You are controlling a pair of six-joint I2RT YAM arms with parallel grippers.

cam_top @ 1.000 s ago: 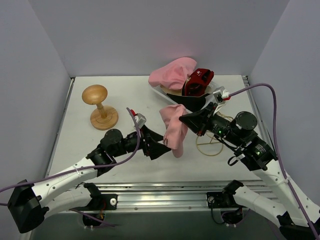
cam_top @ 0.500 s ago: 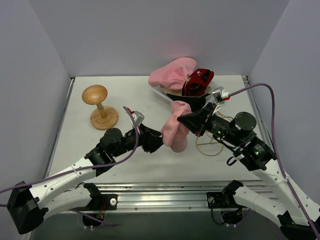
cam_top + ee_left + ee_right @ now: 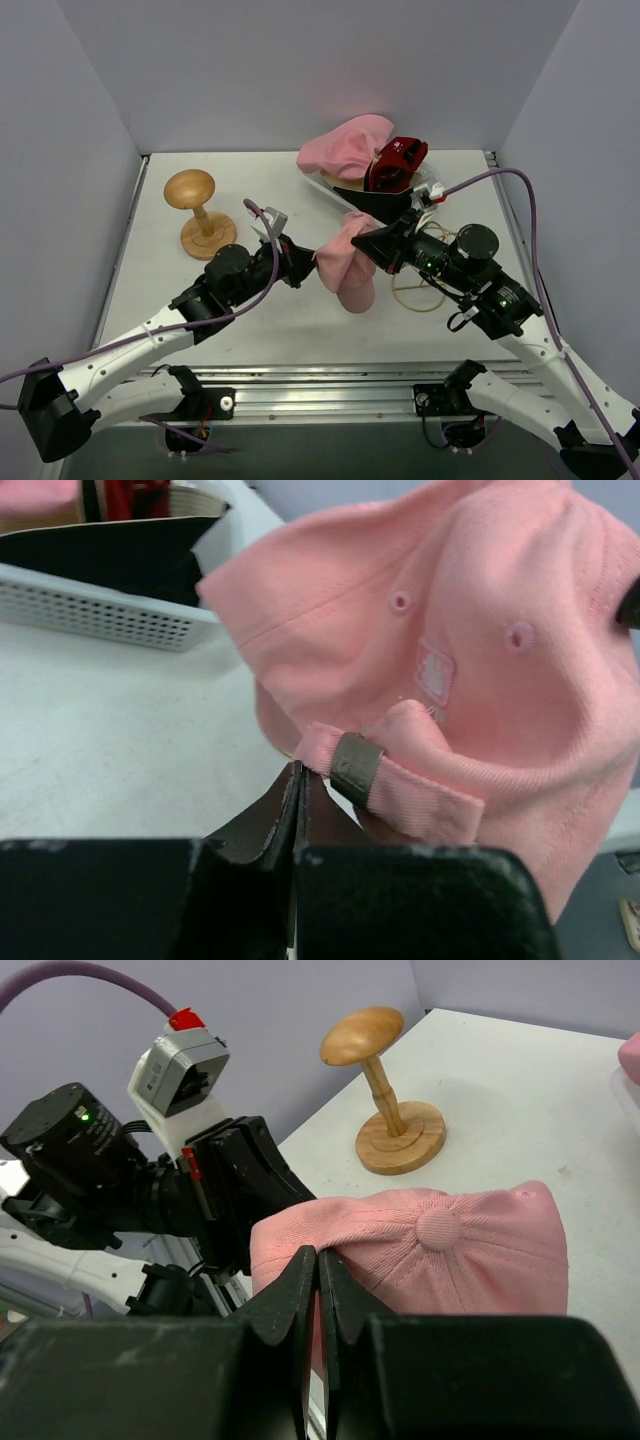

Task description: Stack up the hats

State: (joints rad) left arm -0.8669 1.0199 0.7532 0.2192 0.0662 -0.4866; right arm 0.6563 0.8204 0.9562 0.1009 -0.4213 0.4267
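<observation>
The left jaws are clenched flat together on the very edge of the back strap (image 3: 400, 795) of the pink cap (image 3: 450, 650), right beside its metal buckle (image 3: 355, 768); it looks like a thin bite with little cloth in it. The right jaws are likewise closed tight, pinching a fold of the crown just beside the top button (image 3: 437, 1225). Between the two, the cap hangs clear of the worktop (image 3: 260, 190) near its front middle, sagging and creased. From that slump I judge it light and limp, with only the brim and the strap offering any stiffness. Cotton of this kind should not slide in a pinch, but a fold can pull out under tension, so the strap near the buckle or the brim's root looks the surer hold. The crown will collapse wherever it is squeezed. Behind it, the basket (image 3: 325, 183) holds a pink bucket hat (image 3: 345, 145), a red cap (image 3: 397, 160) and a black hat (image 3: 375, 202). The stand (image 3: 198, 213) sits well apart on the left.
</observation>
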